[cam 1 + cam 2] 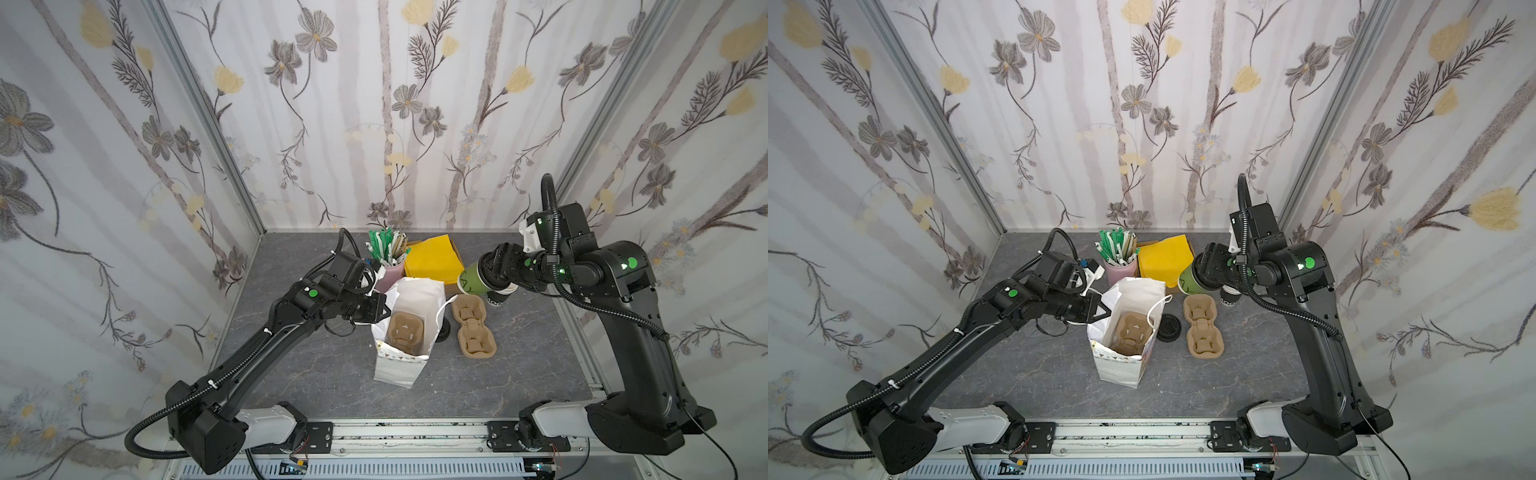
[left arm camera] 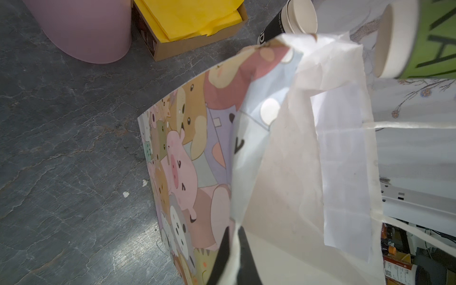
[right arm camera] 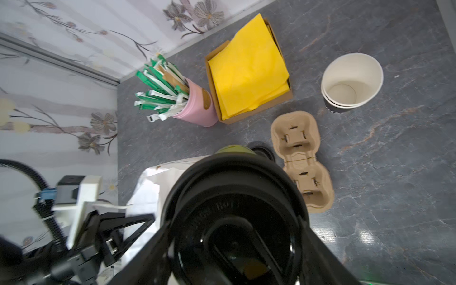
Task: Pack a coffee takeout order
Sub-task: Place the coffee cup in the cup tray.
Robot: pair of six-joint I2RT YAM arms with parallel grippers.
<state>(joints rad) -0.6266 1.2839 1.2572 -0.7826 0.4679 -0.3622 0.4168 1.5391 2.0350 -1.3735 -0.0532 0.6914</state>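
Green paper forms the wall of the takeout cup (image 1: 471, 281), which is capped by a black lid (image 3: 234, 234) and is gripped by the right gripper (image 1: 490, 270). Its jaws are pressed against opposite sides of the lidded end. The cup is held clear of the grey table (image 1: 311, 374) and tipped onto its side, with the base turned toward the paper bag (image 1: 399, 365) and the lid turned back toward the wrist. In both top views it is placed near the far right corner of the bag's mouth, in front of the box of yellow napkins (image 1: 432, 259) and partly over the stack of black cups (image 1: 498, 297). Whether the cup touches the bag cannot be told. The bag is stood upright at the middle of the table with a pulp carrier (image 1: 405, 332) lodged inside it. Its left rim is pinched in the left gripper (image 2: 232, 246), whose jaws are closed narrowly on the white paper edge. A second pulp carrier (image 1: 1202, 328) is laid flat on the table just right of the bag, and a loose black lid (image 1: 1169, 326) is seen between the two. Wrapped sticks (image 3: 160, 91) are stood in a pink holder (image 3: 197, 108) just beside the napkin box, behind the bag.
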